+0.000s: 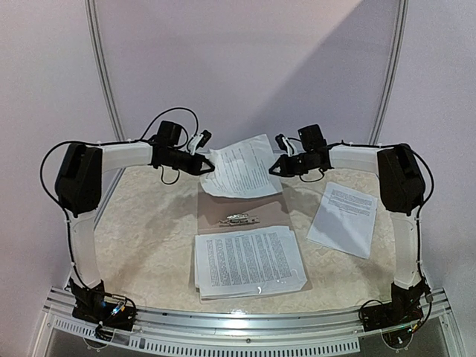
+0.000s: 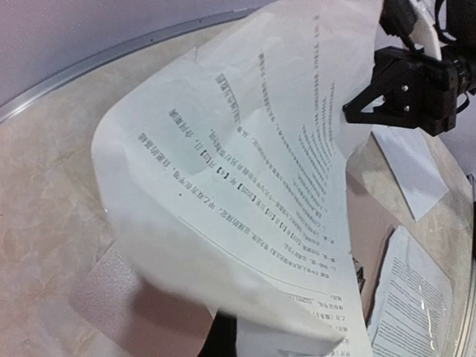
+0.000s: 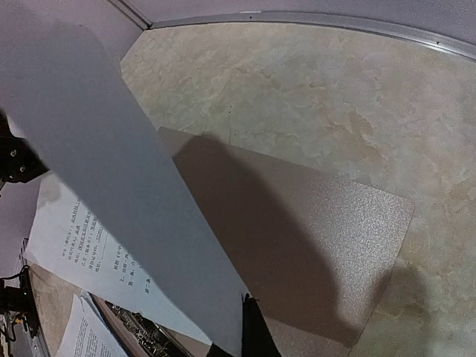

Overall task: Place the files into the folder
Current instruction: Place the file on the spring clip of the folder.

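Clamped shut with the left end effector [image 1: 206, 165] on the left edge of a printed sheet [image 1: 242, 165]; clamped shut likewise with the right end effector [image 1: 276, 168] on the opposite edge. Held aloft between the two, above the far part of the folder [image 1: 214, 208], sagging and curling in the middle, touching nothing below. Cannot tell whether one leaf or a few.

Light and floppy by the look of it: no stiffness of its own, likely to buckle if the grips close in and to tear at a pinch if pulled hard. Best gripped at opposite edges, as here, with just enough tension to keep it flat. Probably slick against other paper, so liable to slide once let go.

Further out: folder lying open and flat on the bench [image 1: 149, 223], with a metal clip [image 1: 238, 219] near mid-length and a stack of files [image 1: 249, 260] on the near half. Loose files [image 1: 343, 217] lying right of the folder, apart from it. Harder to lift, those: flat against the surface, so a corner to be teased up first.
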Available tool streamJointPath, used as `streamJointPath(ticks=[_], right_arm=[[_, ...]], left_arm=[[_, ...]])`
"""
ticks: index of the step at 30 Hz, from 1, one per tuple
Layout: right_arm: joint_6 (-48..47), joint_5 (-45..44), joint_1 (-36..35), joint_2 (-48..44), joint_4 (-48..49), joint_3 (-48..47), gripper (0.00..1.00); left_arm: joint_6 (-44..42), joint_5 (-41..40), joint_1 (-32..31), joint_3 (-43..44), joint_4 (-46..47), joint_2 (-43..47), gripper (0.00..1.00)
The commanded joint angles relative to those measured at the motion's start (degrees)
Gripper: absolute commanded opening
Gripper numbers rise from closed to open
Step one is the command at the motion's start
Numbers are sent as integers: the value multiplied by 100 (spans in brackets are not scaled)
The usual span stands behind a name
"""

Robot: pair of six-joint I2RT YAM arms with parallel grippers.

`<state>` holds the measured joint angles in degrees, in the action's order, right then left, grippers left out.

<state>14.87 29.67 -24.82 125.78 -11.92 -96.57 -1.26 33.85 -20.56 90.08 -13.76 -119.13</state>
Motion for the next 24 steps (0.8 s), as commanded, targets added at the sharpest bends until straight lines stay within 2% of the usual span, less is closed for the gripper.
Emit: streamJointPath(ticks=[1,5,8,10,12,20,22,24], right_arm=[[222,205,115,587,56,-359,0],[274,366,189,833,48,-354,0],[292,414,242,916,10,-317,0],[267,433,253,956,21,-292,0],[224,527,252,996,1,-290,0],[124,951,319,1039,-308,-292,0],[159,1143,320,997,-384,-287,0],[194,1346,324,968,-449,-264,0]], left_arm=[[-135,-45,96,211,114,-459,0],[-165,-21,103,193,27,-803,0],[-173,-95,113,22,111,-871,21],[-174,-137,137,-75,153,-947,27],[-141,-112,162,-79,122,-1039,28],[277,-61,323,-321,-146,-964,26],[305,28,341,-415,-142,-910,19],[326,131,338,-474,-163,-915,6]])
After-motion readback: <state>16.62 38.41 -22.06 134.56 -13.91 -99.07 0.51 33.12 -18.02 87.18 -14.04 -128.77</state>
